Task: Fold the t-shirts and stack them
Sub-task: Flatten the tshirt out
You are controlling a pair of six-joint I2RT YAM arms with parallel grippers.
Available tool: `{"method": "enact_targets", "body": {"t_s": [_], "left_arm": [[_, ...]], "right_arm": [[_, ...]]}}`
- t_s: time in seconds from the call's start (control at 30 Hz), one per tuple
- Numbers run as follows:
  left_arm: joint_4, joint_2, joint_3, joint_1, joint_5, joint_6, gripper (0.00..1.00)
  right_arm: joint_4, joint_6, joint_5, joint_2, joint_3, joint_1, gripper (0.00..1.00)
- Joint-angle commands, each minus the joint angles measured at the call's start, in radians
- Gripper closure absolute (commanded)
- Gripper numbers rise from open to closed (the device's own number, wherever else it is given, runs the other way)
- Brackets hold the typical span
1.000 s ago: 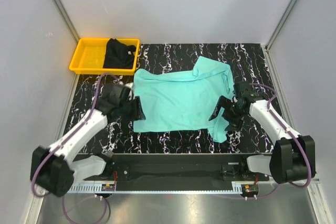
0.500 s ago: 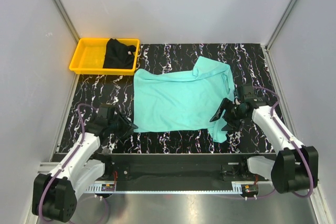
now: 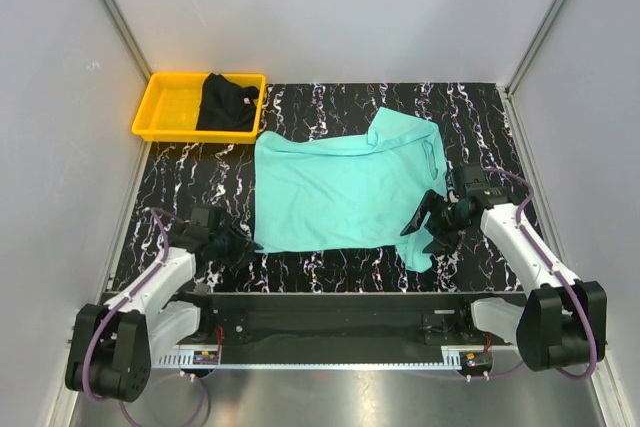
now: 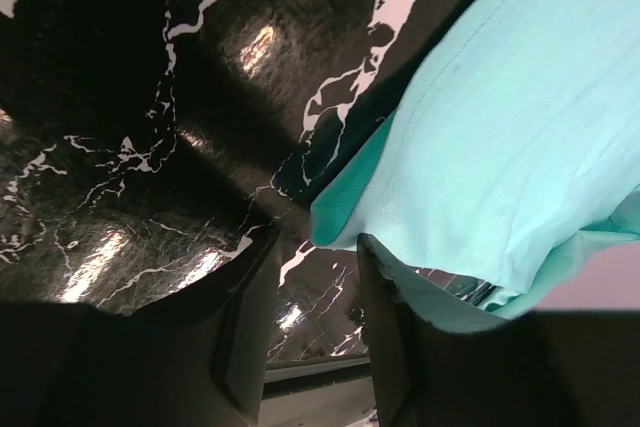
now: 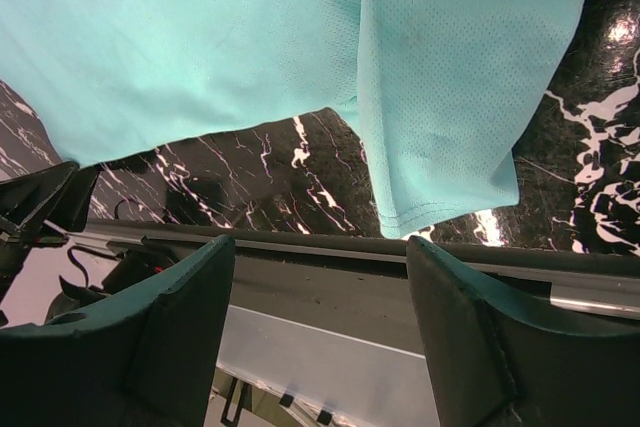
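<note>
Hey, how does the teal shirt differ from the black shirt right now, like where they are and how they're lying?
Colour: the teal shirt is turquoise, the black shirt black. Place: the teal shirt lies on the marbled table; the black shirt sits in the yellow tray. Pose: the teal shirt is spread wide and mostly flat; the black shirt is gathered into a compact bundle. Both are soft cloth.
</note>
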Motion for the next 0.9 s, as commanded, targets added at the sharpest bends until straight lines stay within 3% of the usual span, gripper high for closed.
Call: {"method": "enact_targets", "body": {"t_s": [0.0,0.2,0.3,0.57,0.77,0.87], "left_arm": [[0.061,0.017,-0.014,0.005,0.01,-0.028,0.58],[0.117,0.078,-0.022,0.011,-0.009,-0.022,0.59],[0.13,0.134,-0.001,0.018,0.001,-0.002,0.63],[0.138,0.207,0.035,0.041,0.024,0.061,0.88],[0.139,0.229,0.051,0.043,0.036,0.102,1.0],[0.139,0.235,0.05,0.043,0.045,0.11,1.0]], "right_arm": [[-0.004,-0.003,-0.008,0.005,0.008,-0.006,0.24],[0.003,0.025,-0.009,0.019,-0.015,-0.006,0.25],[0.009,0.043,-0.008,0.051,-0.027,-0.006,0.32],[-0.017,0.061,0.067,0.097,-0.023,0.054,0.35],[-0.032,0.078,0.136,0.137,-0.006,0.117,0.46],[-0.035,0.075,0.161,0.154,0.0,0.126,0.49]]}}
